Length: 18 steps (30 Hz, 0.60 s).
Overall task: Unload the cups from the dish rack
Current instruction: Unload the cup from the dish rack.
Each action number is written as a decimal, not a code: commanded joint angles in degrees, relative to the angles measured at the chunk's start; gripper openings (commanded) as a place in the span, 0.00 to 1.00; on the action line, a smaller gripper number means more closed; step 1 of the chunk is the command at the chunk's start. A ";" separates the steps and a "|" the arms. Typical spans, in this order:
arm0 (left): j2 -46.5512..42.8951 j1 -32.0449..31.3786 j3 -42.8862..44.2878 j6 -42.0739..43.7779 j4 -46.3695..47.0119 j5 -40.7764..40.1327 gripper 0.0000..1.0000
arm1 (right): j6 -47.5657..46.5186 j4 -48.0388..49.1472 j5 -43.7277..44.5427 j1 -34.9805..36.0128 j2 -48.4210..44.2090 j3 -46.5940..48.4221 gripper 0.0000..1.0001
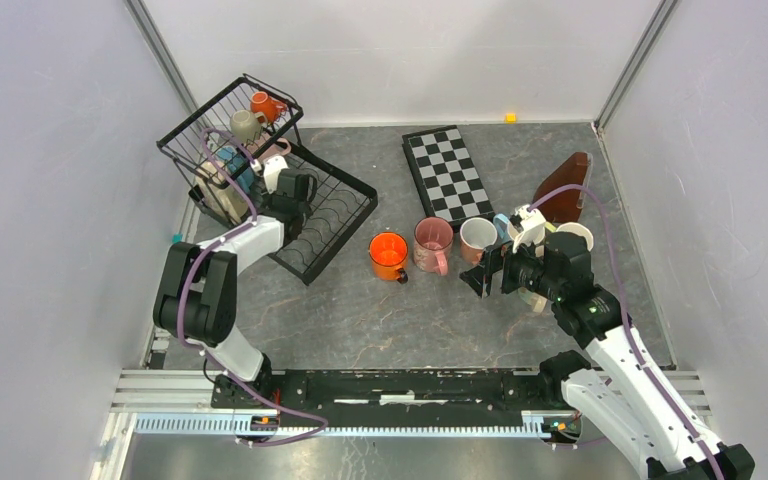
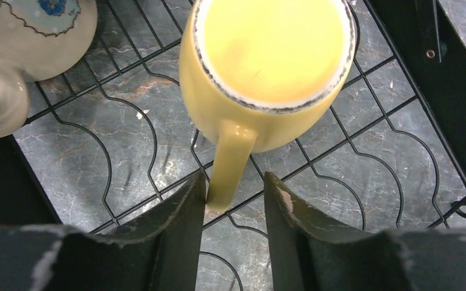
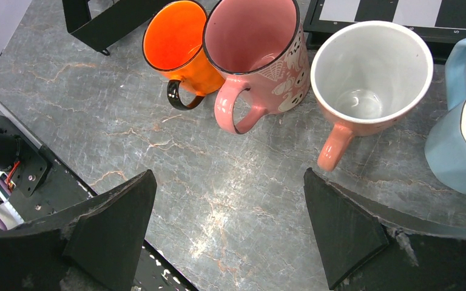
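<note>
Straddling the yellow cup's [image 2: 267, 66] handle, the left claw [image 2: 235, 188] leaves slack; the right claw [image 3: 227, 182] gapes wide.

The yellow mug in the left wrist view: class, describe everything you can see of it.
The yellow mug looks like glossy ceramic and seems to stand upside down on the wires of the dish rack, its pale, speckled base ring facing up. Its handle points between the fingers of the left claw; one touches it, the other stands apart. A cream mug sits beside it, apart.
</note>
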 commanded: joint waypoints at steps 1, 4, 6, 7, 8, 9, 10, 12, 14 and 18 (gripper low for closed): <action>0.41 0.07 -1.56 1.79 5.60 2.82 0.44 | -0.89 1.06 0.52 0.18 -0.29 -0.29 0.98; 0.01 -0.43 -2.37 0.19 5.61 3.21 0.40 | -0.82 1.00 0.56 0.22 -0.29 -0.38 0.98; -0.67 -1.16 -3.05 -1.05 5.60 2.92 0.37 | -0.68 1.22 0.56 0.23 -0.25 -0.49 0.98; -0.93 -1.69 -3.52 -1.61 5.60 2.61 0.36 | -0.66 1.31 0.51 0.19 -0.29 -0.56 0.98; -1.21 -2.25 -3.84 -1.91 5.60 1.88 0.36 | -0.61 1.35 0.46 0.18 -0.29 -0.60 0.98; -1.42 -2.95 -4.12 -2.26 5.31 1.09 0.36 | -0.62 1.42 0.45 0.19 -0.29 -0.64 0.98; -1.64 -3.45 -4.44 -2.69 4.94 0.37 0.36 | -0.50 1.45 0.47 0.21 -0.33 -0.72 0.98; -2.03 -4.38 -5.38 -3.75 4.86 -0.97 0.35 | -0.53 1.55 0.39 0.22 -0.47 -0.82 0.98; -1.91 -4.55 -6.02 -4.08 5.19 -1.66 0.35 | -0.53 1.47 0.29 0.23 -0.47 -0.82 0.98; -1.13 -4.47 -4.74 -3.06 4.27 -4.24 0.38 | -0.97 0.96 0.60 0.19 -0.56 -0.66 0.98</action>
